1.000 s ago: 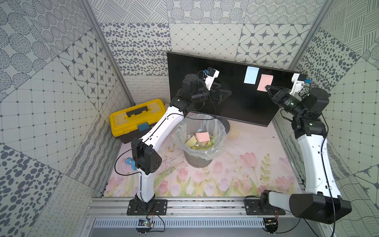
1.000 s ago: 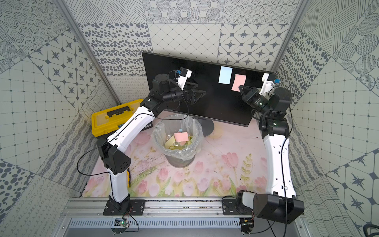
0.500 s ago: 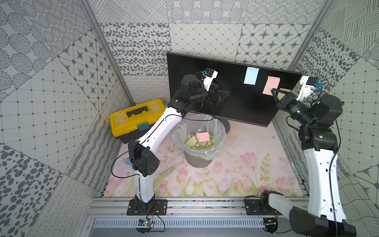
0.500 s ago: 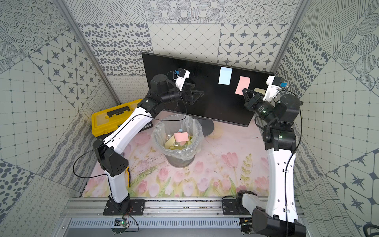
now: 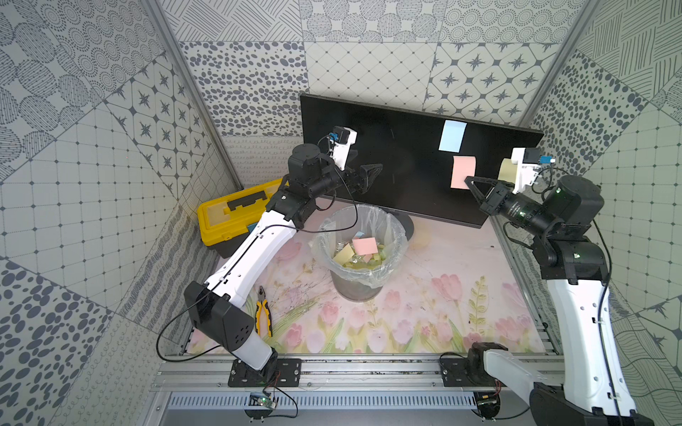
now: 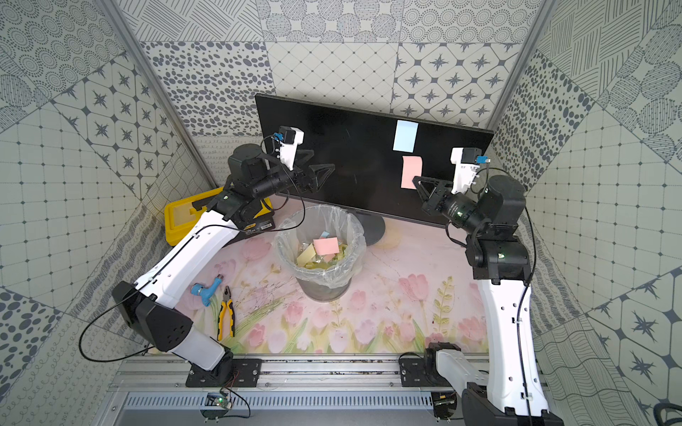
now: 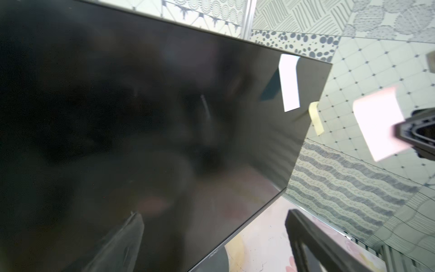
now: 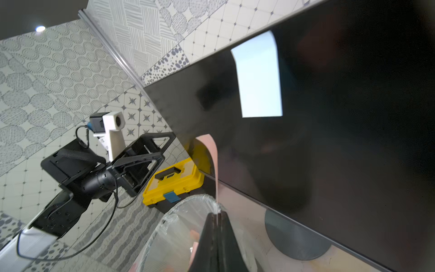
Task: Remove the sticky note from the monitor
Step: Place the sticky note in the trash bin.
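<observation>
The monitor (image 5: 398,155) (image 6: 350,147) stands at the back. My right gripper (image 5: 469,179) (image 8: 217,213) is shut on the lower edge of a pink sticky note (image 5: 463,172) (image 8: 213,160), which hangs curled and off the screen; the left wrist view shows the pink sticky note (image 7: 376,122) well in front of the glass. A blue note (image 5: 453,135) (image 8: 259,75) is still stuck high on the screen. A yellow note (image 5: 505,171) (image 7: 316,117) sits at the monitor's right edge, partly behind my right wrist camera. My left gripper (image 5: 369,173) (image 7: 211,212) is open and empty before the screen's left half.
A lined waste bin (image 5: 400,236) (image 8: 179,226) holding several notes stands in front of the monitor's round base (image 5: 407,227). A yellow toolbox (image 5: 228,217) sits at the left wall. Pliers (image 5: 264,313) and a blue tool (image 6: 206,291) lie near my left arm's base.
My right arm has drawn back, carrying the pink note off the screen. The yellow note at the monitor's edge has come into sight. The left arm swung to the left.
</observation>
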